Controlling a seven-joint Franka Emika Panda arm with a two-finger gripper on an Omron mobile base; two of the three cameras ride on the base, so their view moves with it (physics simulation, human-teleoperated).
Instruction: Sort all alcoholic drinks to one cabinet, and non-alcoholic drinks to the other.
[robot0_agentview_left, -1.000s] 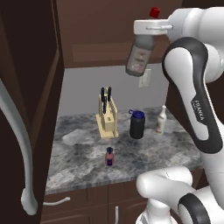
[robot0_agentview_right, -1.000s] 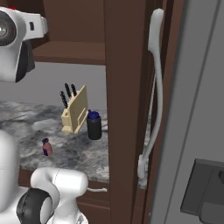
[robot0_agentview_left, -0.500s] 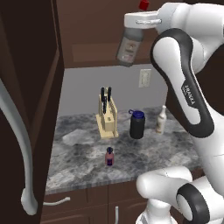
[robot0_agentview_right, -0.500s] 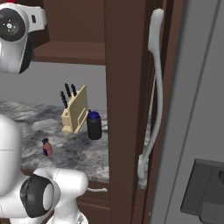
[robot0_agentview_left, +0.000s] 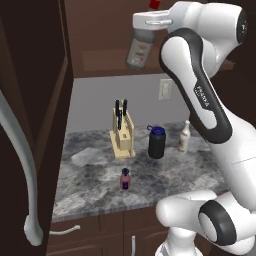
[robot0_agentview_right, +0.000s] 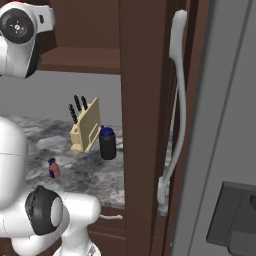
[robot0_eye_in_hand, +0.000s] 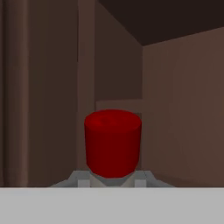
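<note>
Left base view has the gripper clamped on the glass bottle, lifted before the cabinet shelf; next, I judge, set it upright there.

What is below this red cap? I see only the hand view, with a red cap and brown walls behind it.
Observer: The cap belongs to a clear glass bottle; the gripper is shut on its neck and holds it tilted, up at the level of the cabinet shelf.
Operator: And which drinks are on the counter?
Observer: Three stand on the counter: a black bottle with a blue lid, a cream-white bottle to its right, and a small red bottle near the front edge.
Operator: Is anything else between them?
Observer: A knife block stands to the left of the black bottle.
</note>
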